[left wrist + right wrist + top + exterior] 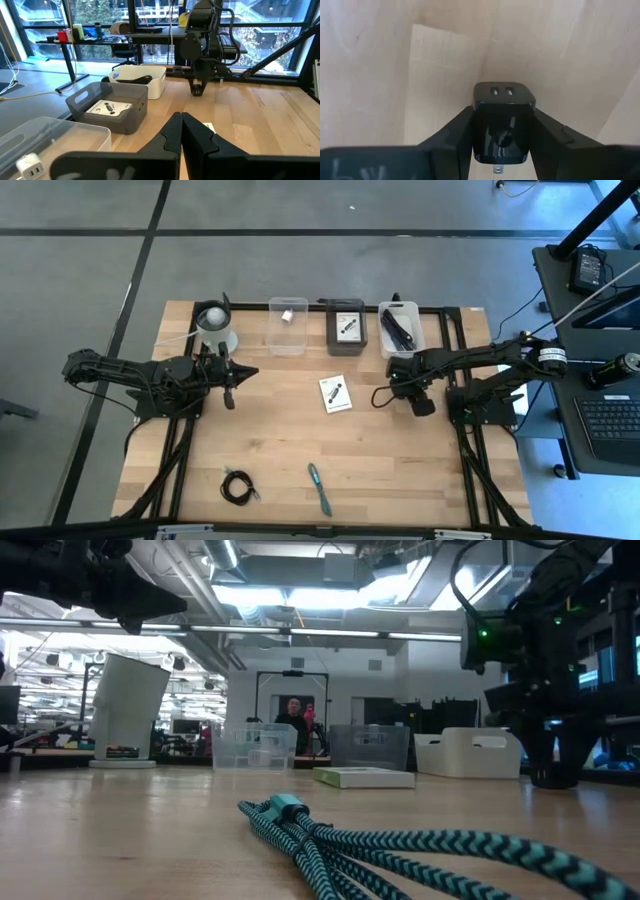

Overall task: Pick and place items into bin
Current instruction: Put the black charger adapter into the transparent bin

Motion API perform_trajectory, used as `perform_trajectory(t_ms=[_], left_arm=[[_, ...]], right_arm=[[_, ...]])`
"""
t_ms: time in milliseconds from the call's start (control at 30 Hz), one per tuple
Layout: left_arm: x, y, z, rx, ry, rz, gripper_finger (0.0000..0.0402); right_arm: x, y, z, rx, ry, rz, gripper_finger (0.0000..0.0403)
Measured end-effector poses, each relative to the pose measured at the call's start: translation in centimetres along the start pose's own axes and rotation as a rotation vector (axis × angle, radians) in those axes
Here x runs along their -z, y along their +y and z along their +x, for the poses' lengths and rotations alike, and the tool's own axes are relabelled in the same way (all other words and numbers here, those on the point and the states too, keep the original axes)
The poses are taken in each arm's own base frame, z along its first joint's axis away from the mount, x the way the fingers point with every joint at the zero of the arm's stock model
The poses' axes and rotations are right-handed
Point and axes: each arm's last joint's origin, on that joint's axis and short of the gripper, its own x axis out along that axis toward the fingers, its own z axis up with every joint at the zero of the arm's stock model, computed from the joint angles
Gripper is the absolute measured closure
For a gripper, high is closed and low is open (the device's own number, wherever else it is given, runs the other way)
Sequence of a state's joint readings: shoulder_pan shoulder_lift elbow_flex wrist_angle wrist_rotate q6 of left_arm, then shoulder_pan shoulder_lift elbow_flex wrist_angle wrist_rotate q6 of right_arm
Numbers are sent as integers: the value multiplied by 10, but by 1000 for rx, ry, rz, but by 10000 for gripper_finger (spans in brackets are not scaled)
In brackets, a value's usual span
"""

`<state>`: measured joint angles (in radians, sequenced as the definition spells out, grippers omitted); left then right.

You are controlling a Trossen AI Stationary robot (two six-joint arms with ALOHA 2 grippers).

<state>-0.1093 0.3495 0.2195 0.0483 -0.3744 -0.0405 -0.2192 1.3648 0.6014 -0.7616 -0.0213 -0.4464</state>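
My right gripper (418, 402) hangs over the table's right middle, shut on a black charger block (503, 121). My left gripper (232, 376) hovers shut, holding nothing, near the white round container (215, 328). On the table lie a white card bearing a black part (335, 393), a black coiled cable (237, 487) and a teal braided cable (319, 488), which fills the foreground of the low view (400, 850). Along the far edge stand a clear bin (288, 326) holding a white block, a grey bin (346, 328) with a card, and a white bin (400, 328) with a black cable. My right gripper pinches the black charger block by its two opposite side faces (476, 131), one finger on each. The fingers point down from above. The block's face with two ports (502, 92) points up at the wrist camera. Whether the block touches the table, I cannot tell.
The three bins and the white container line the far edge. Bare wood lies between the two grippers and along the near right part (420, 480). A person stands far back in the room (293, 718).
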Motion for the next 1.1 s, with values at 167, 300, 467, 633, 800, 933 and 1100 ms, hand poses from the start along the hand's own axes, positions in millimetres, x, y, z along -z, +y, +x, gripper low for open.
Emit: perform_trajectory(t_ms=[167, 300, 467, 633, 800, 933, 1100], left_arm=[[0, 0, 0, 0, 0, 0, 399], [0, 0, 0, 1, 0, -1, 398], [0, 0, 0, 1, 0, -1, 400], [0, 0, 0, 2, 0, -2, 398], [0, 0, 0, 2, 0, -46, 400], [0, 0, 0, 2, 0, -51, 398], [0, 0, 0, 2, 0, -51, 400]], right_arm=[[-13, -5, -12, 12, -69, 31, 261], [-34, -15, -37, 54, -174, 89, 261], [-70, -31, -91, 155, -433, 114, 261], [-106, -53, -156, 438, -766, 159, 261], [-143, -96, -206, 562, -913, 236, 261], [-182, -136, -228, 560, -927, 261, 261], [-224, -184, -221, 488, -841, 293, 261]])
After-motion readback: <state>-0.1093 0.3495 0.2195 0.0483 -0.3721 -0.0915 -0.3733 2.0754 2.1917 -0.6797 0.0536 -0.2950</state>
